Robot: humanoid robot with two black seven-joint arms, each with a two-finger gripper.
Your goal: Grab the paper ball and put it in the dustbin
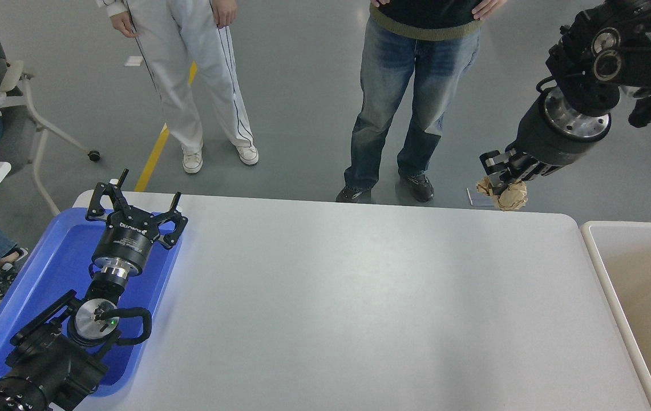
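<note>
Crumpled tan-brown paper ball sits pinched in the right gripper at upper right, above the white table's far edge, left of the beige white-rimmed dustbin.

Blue tray at table left edge; two persons standing beyond

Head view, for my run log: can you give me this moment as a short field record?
right gripper: shut on the paper ball, raised in the air near the table's far right corner
left gripper: open, parked over the blue tray
dustbin: at the right edge, nothing visible inside
table: white
people: two standing at the far side
</note>
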